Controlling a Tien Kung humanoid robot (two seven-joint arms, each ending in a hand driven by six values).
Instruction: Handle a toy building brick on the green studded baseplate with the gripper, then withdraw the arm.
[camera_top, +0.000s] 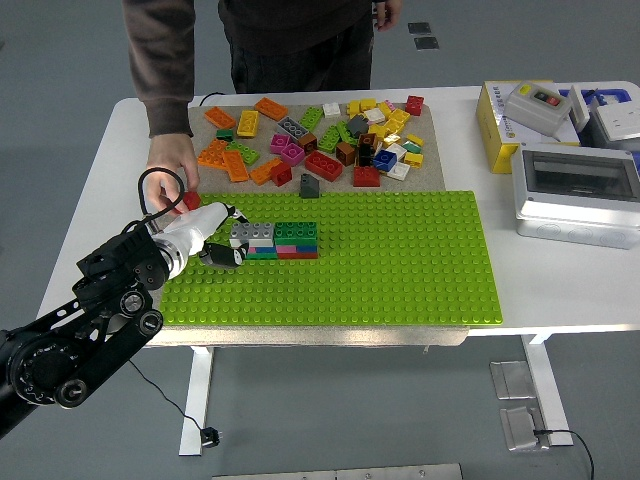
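Left hand (213, 240) clamped on a studded grey brick (252, 234), seated atop the pink-and-blue row beside green blocks, near the glossy green baseplate's (400, 270) left edge. Wide bare studs rightward. Person's hand (170, 185) gripping a red brick (191, 201) just off the plate's far-left corner.

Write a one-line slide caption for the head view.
Left robot hand seats a grey brick on the brick stack on the green baseplate; a person's hand holds a red brick.

High head view, facing down over table (560, 270)
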